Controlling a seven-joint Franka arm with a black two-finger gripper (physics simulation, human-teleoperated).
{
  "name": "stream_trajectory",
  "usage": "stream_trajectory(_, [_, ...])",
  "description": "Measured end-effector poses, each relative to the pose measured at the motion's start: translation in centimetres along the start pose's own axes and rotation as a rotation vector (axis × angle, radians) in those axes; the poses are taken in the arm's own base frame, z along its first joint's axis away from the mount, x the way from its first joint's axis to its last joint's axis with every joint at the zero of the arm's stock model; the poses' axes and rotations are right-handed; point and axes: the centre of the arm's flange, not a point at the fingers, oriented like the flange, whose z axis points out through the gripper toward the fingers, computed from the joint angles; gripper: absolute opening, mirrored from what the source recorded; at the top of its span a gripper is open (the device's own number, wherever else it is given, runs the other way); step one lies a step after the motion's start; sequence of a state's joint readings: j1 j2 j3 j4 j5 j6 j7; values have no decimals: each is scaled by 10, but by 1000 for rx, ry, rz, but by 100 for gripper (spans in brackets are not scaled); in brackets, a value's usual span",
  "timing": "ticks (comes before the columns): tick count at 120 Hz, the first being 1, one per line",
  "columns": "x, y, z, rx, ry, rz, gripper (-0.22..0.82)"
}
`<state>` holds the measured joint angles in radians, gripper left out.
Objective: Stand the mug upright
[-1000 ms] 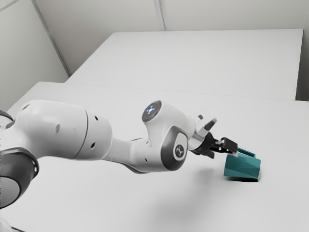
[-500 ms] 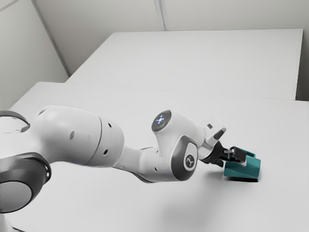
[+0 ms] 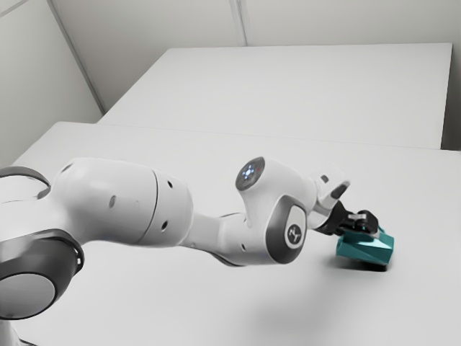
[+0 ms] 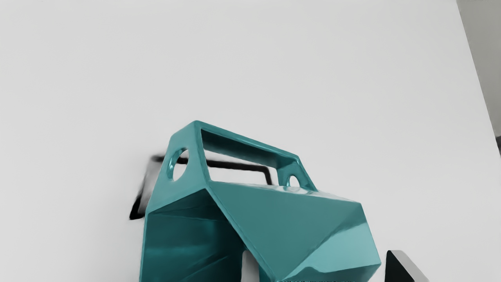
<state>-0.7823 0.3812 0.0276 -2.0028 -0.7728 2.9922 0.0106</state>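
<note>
Faceted teal plastic-looking mug point(image 3: 364, 249), on its side: probably light, stiff, slick; best held by wall point(image 4: 282, 219), which open black two-fingered claw point(image 4: 323, 254) straddles.

A white table point(image 3: 403, 310) lies before what looks like another pale surface point(image 3: 302, 86) and grey walls point(image 3: 144, 29).

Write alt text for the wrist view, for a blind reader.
A tipped-over, faceted teal mug with an angular handle, on a pale table. One robot finger reaches into its mouth; the other stands outside, apart from it.
</note>
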Motion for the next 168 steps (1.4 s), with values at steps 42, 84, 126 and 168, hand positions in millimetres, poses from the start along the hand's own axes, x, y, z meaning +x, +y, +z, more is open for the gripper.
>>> stream_trajectory(42, [15, 16, -4, -21, 29, 32, -10])
stream_trajectory(84, [35, 15, -27, -22, 41, 55, -17])
stream_trajectory(126, [140, -151, -167, 242, -64, 101, -18])
stream_trajectory(168, [145, -284, -205, 533, -280, 83, -18])
